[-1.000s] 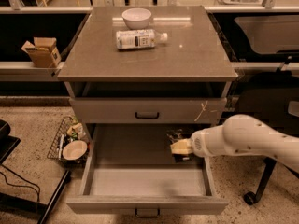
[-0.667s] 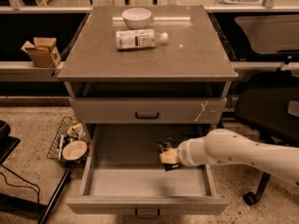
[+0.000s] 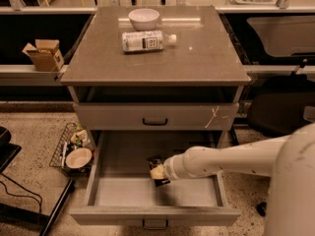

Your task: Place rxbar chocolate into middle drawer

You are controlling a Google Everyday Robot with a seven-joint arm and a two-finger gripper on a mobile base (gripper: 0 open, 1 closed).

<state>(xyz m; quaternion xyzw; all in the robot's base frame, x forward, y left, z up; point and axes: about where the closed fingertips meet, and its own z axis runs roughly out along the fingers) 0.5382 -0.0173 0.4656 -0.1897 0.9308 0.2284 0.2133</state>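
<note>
The middle drawer (image 3: 123, 191) is pulled open below the cabinet top, with a plain grey inside. My gripper (image 3: 158, 171) reaches in from the right on a white arm and hangs over the middle of the drawer. It is shut on the rxbar chocolate (image 3: 157, 169), a small black wrapped bar that sticks out above and below the fingers. The bar is held above the drawer floor.
A drawer above (image 3: 155, 116) is closed, with a pale scratch mark on its front. On the cabinet top (image 3: 206, 53) lie a clear bottle (image 3: 146, 41) and a white bowl (image 3: 143, 18). A wire basket (image 3: 61, 149) holding a bowl stands on the floor at left. A cardboard box (image 3: 43, 54) sits at far left.
My gripper has moved left from the drawer's right side to over its middle, carrying the bar with it.
</note>
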